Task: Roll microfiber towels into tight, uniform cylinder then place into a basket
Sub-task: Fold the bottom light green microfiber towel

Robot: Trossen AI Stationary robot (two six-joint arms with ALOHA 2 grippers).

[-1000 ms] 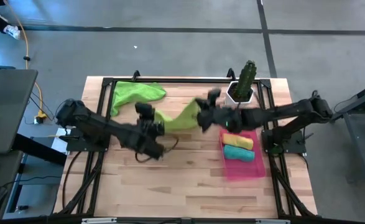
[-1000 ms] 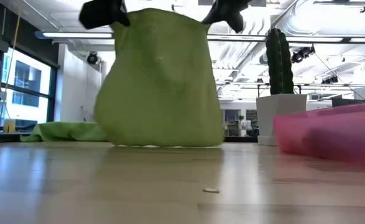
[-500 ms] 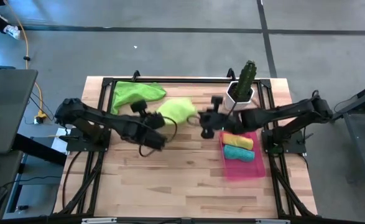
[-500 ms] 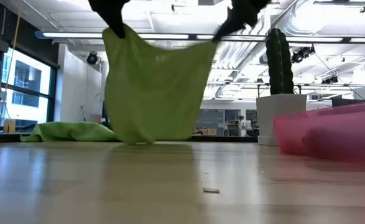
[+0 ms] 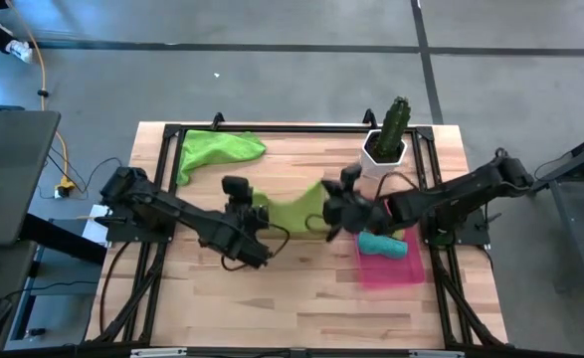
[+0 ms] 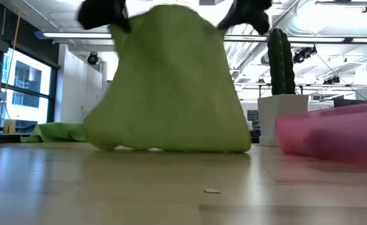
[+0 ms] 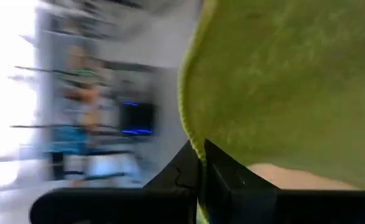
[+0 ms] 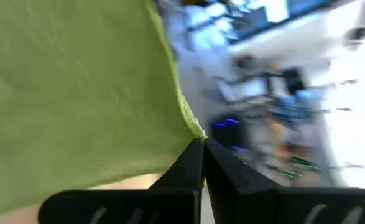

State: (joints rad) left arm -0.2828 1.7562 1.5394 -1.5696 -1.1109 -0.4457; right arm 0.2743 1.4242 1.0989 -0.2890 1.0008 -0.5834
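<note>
A lime green microfiber towel hangs as a soft, matte sheet between the two arms, its nap finely fuzzy in the wrist views and its lower edge draping onto the pale wooden table. The left gripper has its two dark fingers pressed together on one upper corner of the cloth, and the right gripper is pinched the same way on the opposite corner, no gap showing between either pair. From above, the towel spans the middle of the table between the two grippers. A second lime green towel lies crumpled in a loose heap near the far left corner. The basket, a shallow translucent pink-red plastic tray, sits on the right side; one rolled teal towel shows inside it, and a yellow one may lie under the right arm, though it is hidden here. Behind the basket stands a white pot with a ribbed green cactus.
</note>
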